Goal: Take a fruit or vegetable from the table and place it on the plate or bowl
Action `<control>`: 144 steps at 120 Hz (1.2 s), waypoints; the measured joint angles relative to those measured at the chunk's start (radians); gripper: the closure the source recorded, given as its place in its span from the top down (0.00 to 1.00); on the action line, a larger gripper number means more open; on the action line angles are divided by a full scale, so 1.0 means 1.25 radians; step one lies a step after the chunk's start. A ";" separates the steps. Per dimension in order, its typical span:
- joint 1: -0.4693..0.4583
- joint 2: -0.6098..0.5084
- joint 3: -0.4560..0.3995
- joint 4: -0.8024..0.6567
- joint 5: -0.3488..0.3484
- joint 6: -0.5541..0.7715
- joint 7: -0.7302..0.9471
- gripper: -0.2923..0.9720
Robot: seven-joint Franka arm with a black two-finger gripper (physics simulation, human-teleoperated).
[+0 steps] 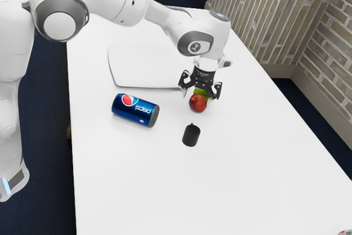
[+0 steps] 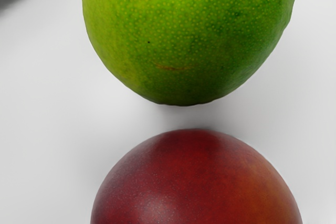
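On the white table [image 1: 247, 152], your gripper [image 1: 201, 92] hangs spread open over the red fruit, likely lined up to straddle it, the green fruit just beside.

We see a black gripper [image 1: 201, 92] on a white arm [image 1: 137, 4] with grey joint rings. The green fruit [image 2: 189, 30] is bright lime, finely stippled with paler yellow dots and marked by one small brownish streak. The red fruit [image 2: 197, 182] is deep crimson, warming to orange on one flank. The can [image 1: 135, 110] is blue with white lettering, a red, white and blue roundel and a grey end. The small cylinder [image 1: 191, 134] is plain black. Table [image 1: 247, 158] and plate [image 1: 146, 61] are both white, the wall [image 1: 264, 9] patterned in beige and brown bricks, the floor [image 1: 44, 136] dark navy
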 joint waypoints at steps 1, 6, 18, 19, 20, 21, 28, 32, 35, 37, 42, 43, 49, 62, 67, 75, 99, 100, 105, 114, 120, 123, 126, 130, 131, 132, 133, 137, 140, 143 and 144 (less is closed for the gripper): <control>0.000 0.001 0.000 0.000 0.000 0.000 0.000 0.77; -0.001 0.003 0.000 0.000 -0.001 0.002 0.003 0.77; 0.000 0.013 0.000 0.000 -0.004 0.007 0.007 0.77; 0.000 0.014 0.000 0.000 -0.004 0.007 0.008 0.77; 0.000 0.015 0.000 0.000 -0.004 0.008 0.008 0.77; 0.000 0.015 0.000 0.000 -0.004 0.008 0.008 0.77; 0.001 0.020 0.000 0.000 -0.008 0.011 0.011 0.77; 0.001 0.023 0.001 0.000 -0.010 0.013 0.012 0.77; 0.001 0.025 0.000 0.000 -0.012 0.014 0.013 0.77; 0.001 0.027 0.000 0.000 -0.012 0.014 0.013 0.77; 0.001 0.031 0.001 0.000 -0.014 0.016 0.015 0.77; 0.001 0.031 0.001 0.000 -0.014 0.016 0.015 0.77; 0.001 0.033 0.001 0.000 -0.015 0.019 0.016 0.77; 0.001 0.032 0.004 0.001 -0.015 0.022 0.017 0.61; 0.000 0.032 0.006 0.001 -0.014 0.022 0.015 0.57; 0.000 0.032 0.006 0.001 -0.017 0.023 0.009 0.55; -0.018 0.021 0.007 0.000 -0.035 0.027 -0.015 0.49; -0.021 0.018 0.007 0.000 -0.035 0.027 -0.016 0.49; -0.036 -0.009 0.008 0.000 -0.035 0.028 -0.023 0.49; -0.052 -0.086 0.010 -0.010 -0.035 0.026 -0.037 0.50; -0.059 -0.142 0.016 -0.024 -0.036 0.024 -0.045 0.50; -0.067 -0.171 0.026 -0.037 -0.037 0.023 -0.049 0.49; -0.075 -0.198 0.036 -0.055 -0.038 0.022 -0.053 0.49; -0.082 -0.242 0.047 -0.099 -0.040 0.020 -0.059 0.49; -0.081 -0.252 0.049 -0.109 -0.041 0.020 -0.061 0.49; -0.079 -0.261 0.051 -0.118 -0.041 0.019 -0.062 0.49; -0.076 -0.269 0.053 -0.127 -0.042 0.019 -0.064 0.49; -0.047 -0.292 0.059 -0.152 -0.044 0.017 -0.069 0.50; -0.018 -0.302 0.063 -0.163 -0.045 0.015 -0.073 0.49; 0.006 -0.311 0.066 -0.170 -0.046 0.012 -0.077 0.49; 0.012 -0.313 0.067 -0.171 -0.046 0.011 -0.078 0.49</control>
